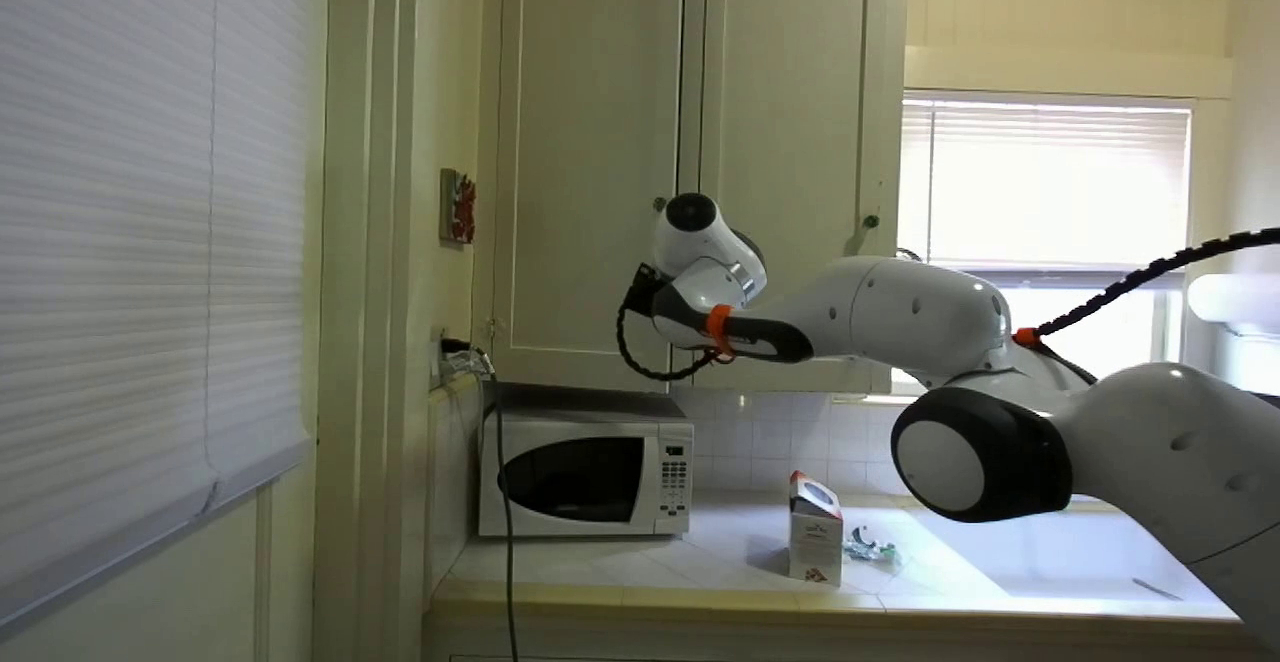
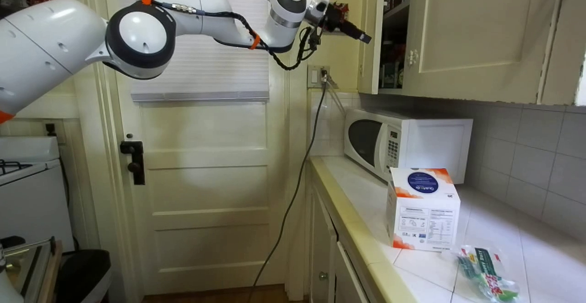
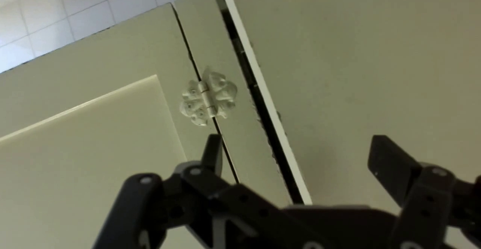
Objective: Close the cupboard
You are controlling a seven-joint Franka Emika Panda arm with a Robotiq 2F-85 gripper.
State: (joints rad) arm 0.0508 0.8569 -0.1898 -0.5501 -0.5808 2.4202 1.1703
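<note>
The cream-white cupboard's door (image 2: 371, 33) stands ajar in an exterior view, and dark shelves (image 2: 396, 15) with items show through the opening. From the front, the same door (image 1: 590, 162) hangs above the microwave. In the wrist view its flat face (image 3: 375, 53) fills the right side, with a narrow dark gap between its pale edge and the frame. My gripper (image 3: 297, 143) is open, fingers wide apart, with nothing held. In an exterior view the gripper (image 2: 365, 37) points at the door's outer face; whether it touches I cannot tell. The arm's wrist hides it in the front-on view.
A matching cabinet door (image 2: 476, 28) adjoins on the right, with a painted hinge (image 3: 208, 98). Below stand a white microwave (image 1: 585, 477), a white and orange box (image 2: 425, 216) and a plastic package (image 2: 487, 271) on the counter. A cable (image 2: 297, 179) hangs from the wall outlet.
</note>
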